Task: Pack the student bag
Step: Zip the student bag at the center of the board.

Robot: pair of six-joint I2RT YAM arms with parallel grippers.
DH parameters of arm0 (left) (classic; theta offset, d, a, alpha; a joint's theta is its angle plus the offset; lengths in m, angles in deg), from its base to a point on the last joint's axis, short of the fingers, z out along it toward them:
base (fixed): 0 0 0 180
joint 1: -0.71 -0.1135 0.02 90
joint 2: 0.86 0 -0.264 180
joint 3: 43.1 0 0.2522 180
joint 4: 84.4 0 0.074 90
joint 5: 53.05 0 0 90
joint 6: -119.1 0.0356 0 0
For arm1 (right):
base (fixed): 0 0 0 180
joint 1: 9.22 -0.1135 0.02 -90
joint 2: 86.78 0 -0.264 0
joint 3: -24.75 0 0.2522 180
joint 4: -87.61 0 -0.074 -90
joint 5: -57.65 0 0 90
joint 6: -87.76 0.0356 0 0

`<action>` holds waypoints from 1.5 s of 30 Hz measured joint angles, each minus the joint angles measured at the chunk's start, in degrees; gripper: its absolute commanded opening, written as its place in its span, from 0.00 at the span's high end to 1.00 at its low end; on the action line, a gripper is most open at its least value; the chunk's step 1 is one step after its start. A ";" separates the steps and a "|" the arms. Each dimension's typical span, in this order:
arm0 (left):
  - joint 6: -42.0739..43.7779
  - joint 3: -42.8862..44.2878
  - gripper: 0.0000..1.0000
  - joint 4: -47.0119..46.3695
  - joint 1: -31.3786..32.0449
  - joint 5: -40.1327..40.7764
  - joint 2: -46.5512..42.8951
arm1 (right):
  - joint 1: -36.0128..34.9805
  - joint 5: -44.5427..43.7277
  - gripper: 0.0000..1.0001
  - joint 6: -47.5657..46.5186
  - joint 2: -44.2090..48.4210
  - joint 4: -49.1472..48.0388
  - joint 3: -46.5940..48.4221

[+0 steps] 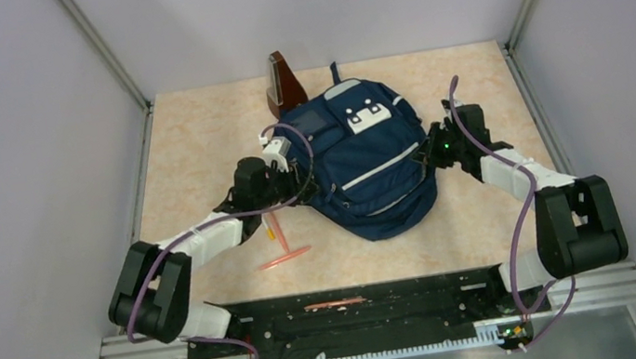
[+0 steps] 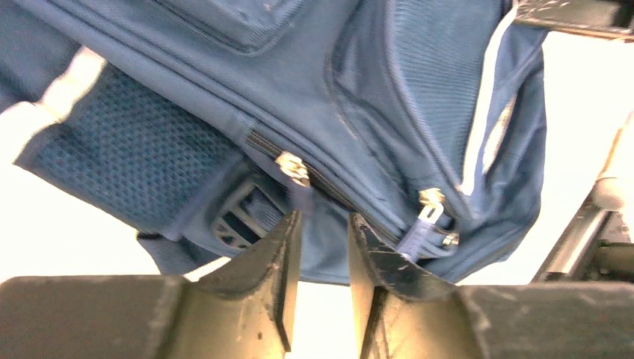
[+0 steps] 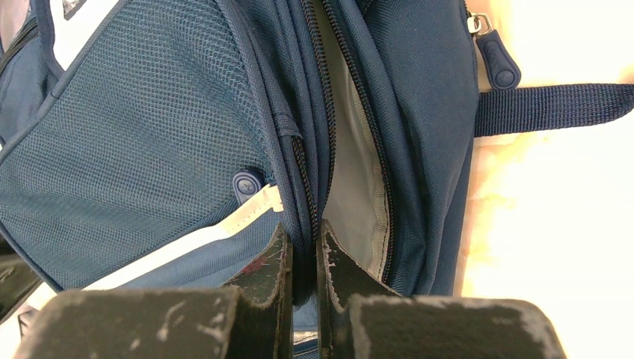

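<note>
Reaching in from the near edge, the bent left arm [image 1: 201, 240] and right arm [image 1: 520, 174] flank the navy blue fabric student bag [image 1: 369, 168] lying on the beige counter [image 1: 196, 140]: left fingers [image 2: 262, 258] narrowly apart at its zip, right fingers [image 3: 263, 278] clamped on its open zipper's edge.

My left arm [image 1: 210, 237] reaches far and to the right, its elbow folded back near the base. The left gripper [image 2: 321, 228] has a narrow gap showing between its fingers. My right arm [image 1: 520, 174] reaches far and to the left. The right gripper [image 3: 303, 243] is pinched almost closed on the bag [image 3: 149, 134] edge.
</note>
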 measured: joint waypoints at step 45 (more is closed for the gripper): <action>4.15 3.28 0.85 -2.78 -1.60 -4.26 7.06 | 0.00 1.05 1.00 0.57 -0.07 -0.44 0.00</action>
